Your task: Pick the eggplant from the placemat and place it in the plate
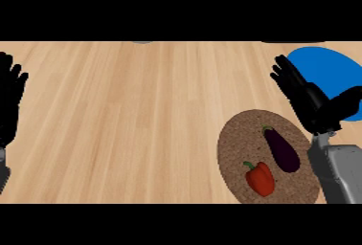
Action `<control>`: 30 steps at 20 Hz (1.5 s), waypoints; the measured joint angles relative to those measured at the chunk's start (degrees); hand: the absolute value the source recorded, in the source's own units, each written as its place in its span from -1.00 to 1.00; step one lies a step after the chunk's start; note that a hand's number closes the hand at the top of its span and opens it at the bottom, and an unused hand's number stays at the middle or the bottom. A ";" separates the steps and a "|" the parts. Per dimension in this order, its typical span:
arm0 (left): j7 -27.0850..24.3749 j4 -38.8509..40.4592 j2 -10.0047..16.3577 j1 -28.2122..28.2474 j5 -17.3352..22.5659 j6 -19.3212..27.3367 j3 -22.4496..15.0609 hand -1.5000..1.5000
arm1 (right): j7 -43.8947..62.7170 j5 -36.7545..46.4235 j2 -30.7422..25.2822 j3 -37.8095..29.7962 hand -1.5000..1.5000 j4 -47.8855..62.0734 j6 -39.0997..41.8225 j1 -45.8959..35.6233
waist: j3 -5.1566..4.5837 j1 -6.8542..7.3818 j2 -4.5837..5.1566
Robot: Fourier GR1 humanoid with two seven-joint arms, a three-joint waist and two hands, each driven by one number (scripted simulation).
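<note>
Eggplant on placemat — plate behind

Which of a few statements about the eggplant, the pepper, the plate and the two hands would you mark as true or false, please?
1. The eggplant lies on the placemat. True.
2. The red pepper sits in the blue plate. False: it lies on the placemat, beside the eggplant.
3. The right hand is open and holds nothing. True.
4. The left hand is curled round the eggplant. False: it rests open at the view's left edge, far from the eggplant.
</note>
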 measured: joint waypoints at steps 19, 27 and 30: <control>-2.60 10.51 -16.01 9.23 -0.18 -9.82 -15.40 0.00 | -29.96 10.28 -21.61 -12.06 -1.00 27.22 12.01 -9.21 | 0.52 1.88 1.76; -1.65 10.28 -16.33 9.40 -0.76 -10.65 -15.03 0.00 | -29.09 19.81 -30.45 -3.28 -1.00 26.36 22.13 -10.87 | 0.46 1.81 1.38; -2.49 10.83 -16.41 9.74 -0.74 -11.42 -14.46 0.00 | -27.13 22.86 -32.49 0.18 -1.00 24.21 25.76 -11.81 | 0.46 1.76 1.28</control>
